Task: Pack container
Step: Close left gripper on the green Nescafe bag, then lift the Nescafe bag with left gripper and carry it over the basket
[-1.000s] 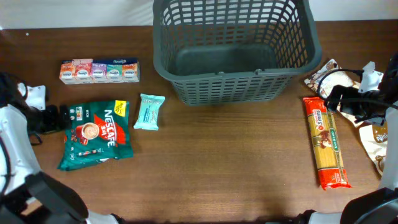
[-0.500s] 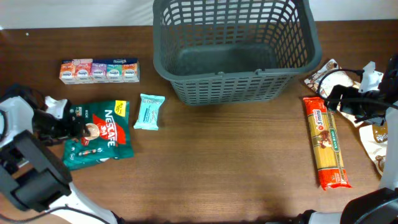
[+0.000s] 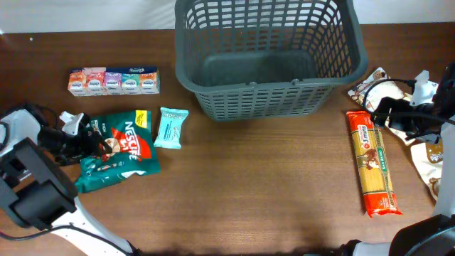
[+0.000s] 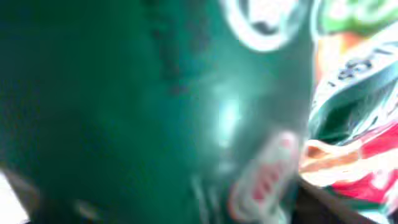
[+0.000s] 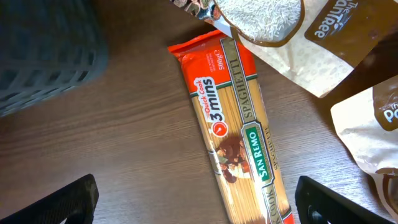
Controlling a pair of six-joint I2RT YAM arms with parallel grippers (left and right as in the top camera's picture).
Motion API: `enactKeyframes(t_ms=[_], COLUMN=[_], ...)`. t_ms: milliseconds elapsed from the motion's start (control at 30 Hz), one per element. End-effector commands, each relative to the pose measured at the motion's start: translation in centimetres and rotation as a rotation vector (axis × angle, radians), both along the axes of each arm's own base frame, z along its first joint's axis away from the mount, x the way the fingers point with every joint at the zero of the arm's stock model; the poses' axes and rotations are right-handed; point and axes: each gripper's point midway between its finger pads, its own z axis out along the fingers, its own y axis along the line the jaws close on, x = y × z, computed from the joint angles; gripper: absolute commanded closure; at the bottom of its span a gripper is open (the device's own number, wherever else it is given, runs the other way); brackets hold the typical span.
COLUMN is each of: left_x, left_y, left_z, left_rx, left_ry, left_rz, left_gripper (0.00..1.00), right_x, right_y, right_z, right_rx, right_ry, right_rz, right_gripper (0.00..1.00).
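**Container at the far side, left arm at the coffee pack**

From overhead: the dark grey lattice container (image 3: pixel 264 101) stands at the far middle of the wooden table (image 3: pixel 249 192). Over on the left, the left gripper (image 3: pixel 84 141) is right at the left edge of the green Nescafé 3-in-1 pack (image 3: pixel 119 151), which lies tilted. Whether the jaws have the pack, I cannot tell from up here. Just right of it is a small teal packet (image 3: pixel 170 128), and farther back a row of little cartons (image 3: pixel 114 80). On the right, the right gripper (image 3: pixel 382 114) hovers above the far end of the San Remo spaghetti pack (image 3: pixel 373 165), with a rice bag (image 3: pixel 371 87) just beyond.

Left wrist: all blur, green foil filling the view, red and white print at the right. No fingers show, so the jaws remain a question.

Right wrist: the two fingers (image 5: pixel 71 199) stand wide apart, nothing between them. The spaghetti lies on the table below, a corner of the container at the upper left.
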Motion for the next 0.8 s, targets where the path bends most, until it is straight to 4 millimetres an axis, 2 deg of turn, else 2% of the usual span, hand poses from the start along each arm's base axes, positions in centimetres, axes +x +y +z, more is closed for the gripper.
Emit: enactKeyframes(t_ms=[0, 100, 133, 300, 433, 567, 767], left_x=[-1.7, -1.8, -1.7, -0.4, 1.5, 4.6, 7.3], left_y=[-1.1, -1.3, -1.4, -1.9, -2.2, -1.9, -0.1], left_z=[-4.8, -4.9, -4.9, -4.0, -1.3, 3.7, 11.9], left_rx=[-0.048, -0.061, -0.066, -0.116, -0.189, -0.256, -0.185], left_ry=[0.113, 0.117, 0.113, 0.06, 0.004, -0.095, -0.21], left_rz=[-0.033, -0.03, -0.028, -0.005, 0.025, 0.055, 0.041], left_gripper=[0.47, 0.92, 0.98, 0.98, 0.99, 0.98, 0.98], right_x=[0.5, 0.5, 0.5, 0.5, 0.5, 0.5, 0.5], right_y=[-0.1, -0.1, -0.1, -0.1, -0.1, -0.1, -0.1], right_z=[0.6, 0.6, 0.6, 0.6, 0.6, 0.6, 0.6], right_rx=[0.006, 0.006, 0.006, 0.006, 0.006, 0.006, 0.006], right_ry=[-0.023, -0.023, -0.023, -0.023, -0.023, -0.023, -0.023], right_rz=[0.0, 0.0, 0.0, -0.001, 0.0, 0.0, 0.0], right_gripper=[0.01, 0.01, 0.01, 0.01, 0.01, 0.01, 0.01])
